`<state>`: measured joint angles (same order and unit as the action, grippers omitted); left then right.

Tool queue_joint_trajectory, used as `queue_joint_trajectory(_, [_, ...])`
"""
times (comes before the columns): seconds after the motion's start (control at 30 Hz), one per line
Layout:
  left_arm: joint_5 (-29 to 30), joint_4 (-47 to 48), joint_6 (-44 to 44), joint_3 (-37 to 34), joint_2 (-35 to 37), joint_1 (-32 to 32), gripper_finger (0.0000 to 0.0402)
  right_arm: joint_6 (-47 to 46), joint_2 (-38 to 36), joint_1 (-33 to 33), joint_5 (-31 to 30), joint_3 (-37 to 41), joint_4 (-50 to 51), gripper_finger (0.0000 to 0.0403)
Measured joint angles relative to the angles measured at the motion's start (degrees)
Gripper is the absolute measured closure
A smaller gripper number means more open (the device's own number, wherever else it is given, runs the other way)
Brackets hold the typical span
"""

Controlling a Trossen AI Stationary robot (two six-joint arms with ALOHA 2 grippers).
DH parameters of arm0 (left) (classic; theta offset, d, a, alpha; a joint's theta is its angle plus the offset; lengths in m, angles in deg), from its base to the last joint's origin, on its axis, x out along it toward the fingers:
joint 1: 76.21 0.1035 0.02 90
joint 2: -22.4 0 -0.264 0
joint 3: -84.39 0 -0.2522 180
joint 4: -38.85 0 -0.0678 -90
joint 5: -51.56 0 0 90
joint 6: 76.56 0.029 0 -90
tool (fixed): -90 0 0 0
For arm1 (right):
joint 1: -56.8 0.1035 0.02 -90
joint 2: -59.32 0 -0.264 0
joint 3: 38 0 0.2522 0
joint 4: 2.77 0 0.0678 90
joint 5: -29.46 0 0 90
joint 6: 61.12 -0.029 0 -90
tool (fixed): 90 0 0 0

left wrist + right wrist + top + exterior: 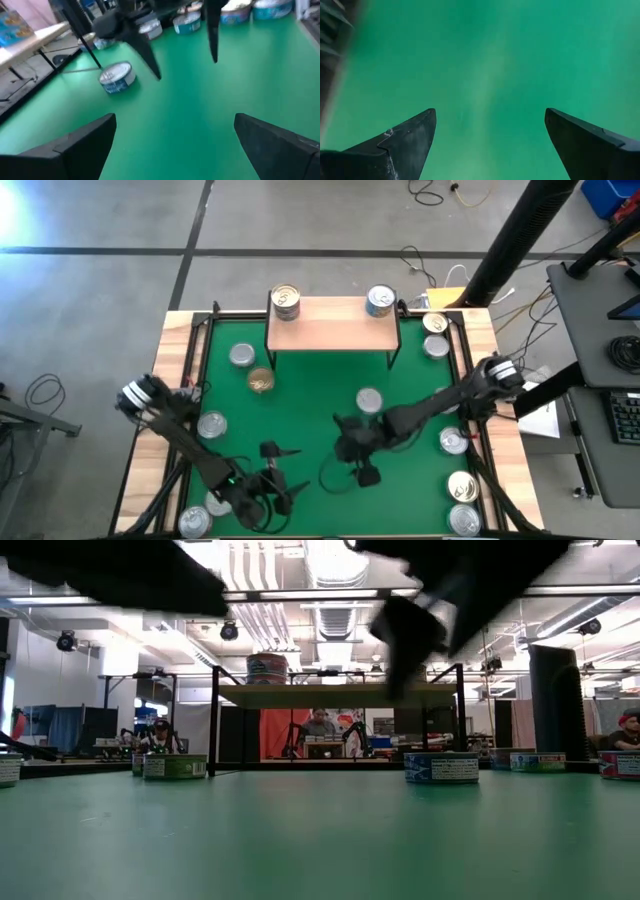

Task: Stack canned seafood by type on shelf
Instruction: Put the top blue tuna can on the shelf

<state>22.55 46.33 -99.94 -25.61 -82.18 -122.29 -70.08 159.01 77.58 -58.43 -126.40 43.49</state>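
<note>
Both sets of fingers spread and empty over the green felt surface (300,395), shelf of light wood on black legs (330,325) up at twelve o'clock carrying two stacked tins at each end, so best lowering the right gripper (352,452) squarely over the round silver-topped tin (369,400) at its one o'clock, left gripper (275,480) waiting at six.

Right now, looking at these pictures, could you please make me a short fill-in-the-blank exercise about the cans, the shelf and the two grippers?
1. The number of cans standing on the shelf is ____.
2. The table mat is ____ in colour.
3. The left gripper and the right gripper both hold ____.
4. The fingers of both grippers stand ____.

Missing words: four; green; nothing; open
</note>
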Motion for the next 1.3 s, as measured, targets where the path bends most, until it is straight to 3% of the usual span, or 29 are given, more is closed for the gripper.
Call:
queue_joint_trajectory(0.13, [4.2, -2.4, 1.2, 3.5, -5.5, 0.4, 0.0011, -5.5, 2.6, 3.6, -7.3, -2.1, 13.2, 0.0039])
queue_joint_trajectory(0.33, [4.3, -2.3, 9.7, 9.7, -6.7, 0.5, 0.0011, -12.8, 2.3, 5.6, -21.8, -2.3, 27.3, 0.0039])
queue_joint_trajectory(0.43, [4.3, -2.4, 12.2, 11.8, -6.3, 0.2, 0.0011, -15.2, 0.6, 5.4, -27.4, -2.1, 29.3, 0.0039])
queue_joint_trajectory(0.63, [3.4, -1.2, 10.6, 12.4, -6.3, -1.4, 0.0011, -21.2, -2.1, 5.3, -45.3, -1.6, 34.3, 0.0040])
queue_joint_trajectory(0.7, [2.9, 0.8, 8.5, 12.3, -6.3, -2.4, 0.0011, -25.9, -3.0, 4.8, -46.8, -1.6, 37.0, 0.0048])
queue_joint_trajectory(0.83, [2.9, 2.1, 6.2, 12.3, -6.3, -4.5, 0.0011, -31.7, -4.0, 4.3, -45.8, -0.3, 37.8, 0.0109])
queue_joint_trajectory(1.13, [1.7, 1.9, 7.6, 14.5, -6.3, -6.3, 0.0011, -35.5, -4.0, -0.5, -44.0, 5.8, 36.9, 0.0314])
queue_joint_trajectory(1.3, [-0.4, 2.2, 5.8, 13.5, -6.4, -6.2, 0.0011, -36.1, -4.0, -4.5, -46.1, 11.4, 29.8, 0.0385])
